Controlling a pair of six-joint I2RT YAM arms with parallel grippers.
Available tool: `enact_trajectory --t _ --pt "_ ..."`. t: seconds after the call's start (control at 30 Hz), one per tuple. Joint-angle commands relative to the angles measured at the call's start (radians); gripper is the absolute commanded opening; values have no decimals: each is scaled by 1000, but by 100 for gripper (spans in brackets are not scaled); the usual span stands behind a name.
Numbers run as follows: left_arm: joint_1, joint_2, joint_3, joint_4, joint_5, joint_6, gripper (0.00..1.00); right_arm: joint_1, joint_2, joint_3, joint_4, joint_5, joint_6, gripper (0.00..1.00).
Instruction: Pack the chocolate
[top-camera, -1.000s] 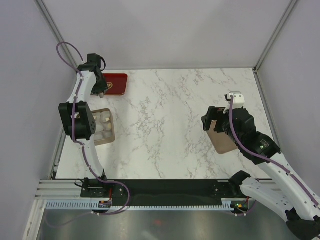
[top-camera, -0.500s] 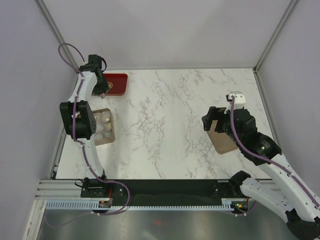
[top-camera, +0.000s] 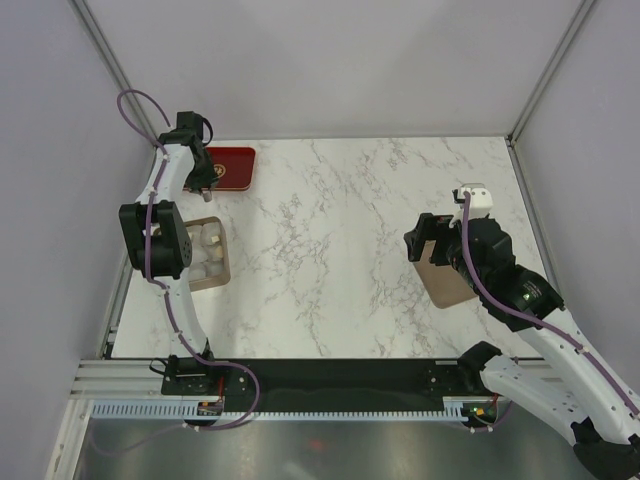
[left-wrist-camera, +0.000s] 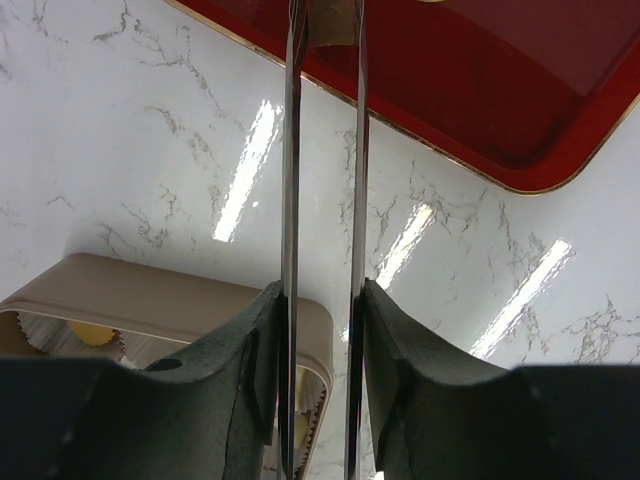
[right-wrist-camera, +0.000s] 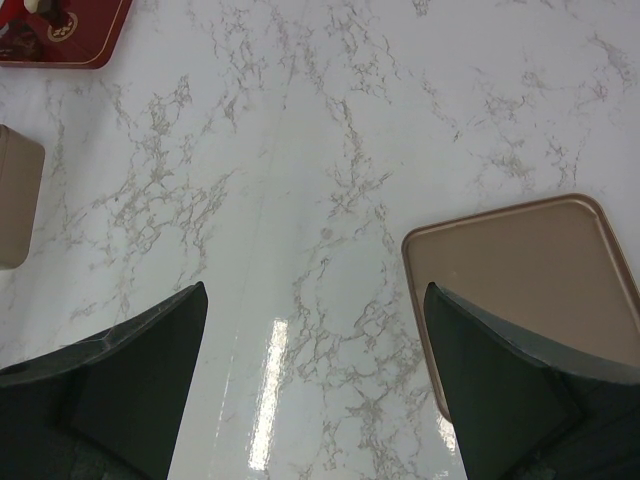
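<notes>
Left wrist: left gripper (left-wrist-camera: 325, 12) narrow, closing on tan choc piece (left-wrist-camera: 330, 28) in red tray (left-wrist-camera: 520, 110); box (left-wrist-camera: 150, 285) near, base-ward. Right gripper (right-wrist-camera: 310, 300) wide, empty.

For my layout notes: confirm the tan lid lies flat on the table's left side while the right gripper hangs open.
Wrong side. The tan lid lies flat on the table's right side while the right gripper hangs open; the top external view shows it.

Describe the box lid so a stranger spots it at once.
On the white marble table, look at the right side, under the right arm. The box lid lies flat there: a tan-brown rounded rectangle with a low rim, unlike the deeper beige box and red tray at left.
</notes>
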Motion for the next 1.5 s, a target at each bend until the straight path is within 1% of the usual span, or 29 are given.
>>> enact_trajectory --t 0.0,0.27,0.37,0.67,0.87,1.07,1.2,1.33,1.47 --pt "7 -13 -3 28 4 -8 42 3 -10 -3 22 22 -6 98" --pt "7 -77 0 17 15 18 38 3 -24 -2 20 19 -2 98" --pt "5 -100 -12 11 41 20 36 3 -33 0 19 15 1 98" --pt "5 -232 -84 -12 47 46 35 5 -57 23 -4 4 -2 98" --pt "5 -372 -171 -55 55 70 35 3 -82 29 -23 -14 0 98" --pt "5 -513 -312 -104 50 93 35 3 -104 17 -24 -39 8 98" --pt "7 -631 -414 -133 11 96 34 3 -105 18 -24 -62 6 98" --pt "7 -697 -490 -159 -8 97 34 3 -108 20 -24 -74 0 98" --pt "7 -741 -558 -169 -28 66 34 3 -105 17 -21 -91 -6 98"
